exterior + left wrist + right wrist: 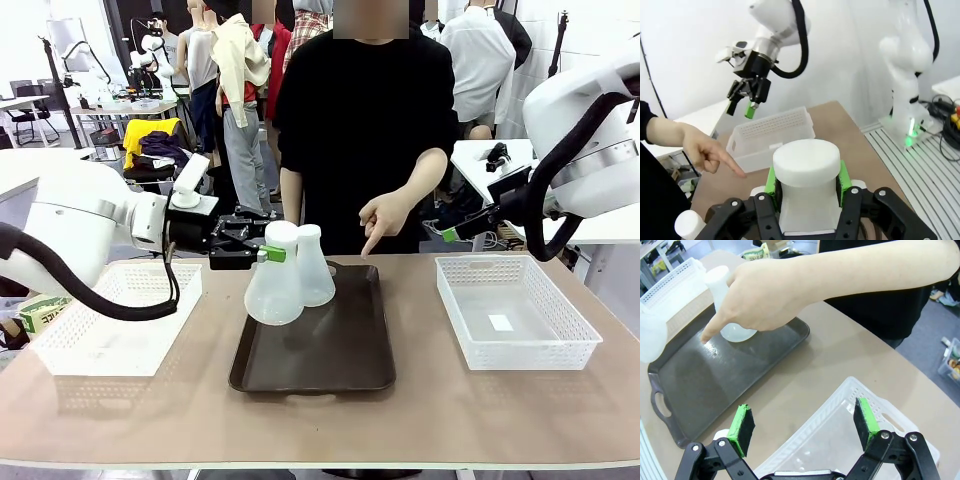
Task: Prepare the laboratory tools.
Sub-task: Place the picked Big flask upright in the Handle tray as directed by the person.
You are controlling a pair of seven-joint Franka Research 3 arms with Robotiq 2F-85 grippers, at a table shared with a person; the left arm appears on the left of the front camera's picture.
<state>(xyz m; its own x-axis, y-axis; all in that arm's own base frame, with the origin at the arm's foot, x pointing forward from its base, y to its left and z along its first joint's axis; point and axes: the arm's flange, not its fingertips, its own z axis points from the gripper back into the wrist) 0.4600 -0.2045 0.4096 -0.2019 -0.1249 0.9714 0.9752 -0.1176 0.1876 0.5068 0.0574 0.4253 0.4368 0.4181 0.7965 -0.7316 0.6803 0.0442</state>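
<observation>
The left gripper (268, 253) clamped 1 flask's (273, 285) neck above the tray (330, 365); flask 2 (314, 268) stood at its 2 o'clock. The right gripper (802, 427) hung spread wide. The person's hand (382, 217) pointed down.

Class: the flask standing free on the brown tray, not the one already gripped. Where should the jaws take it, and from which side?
Grip the free flask by its narrow neck, probably from the open right: the neck is slim and upright, while the held flask in the left gripper crowds its left.

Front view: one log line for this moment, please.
left gripper: shut on flask | right gripper: open | hand: pointing at tray
</observation>
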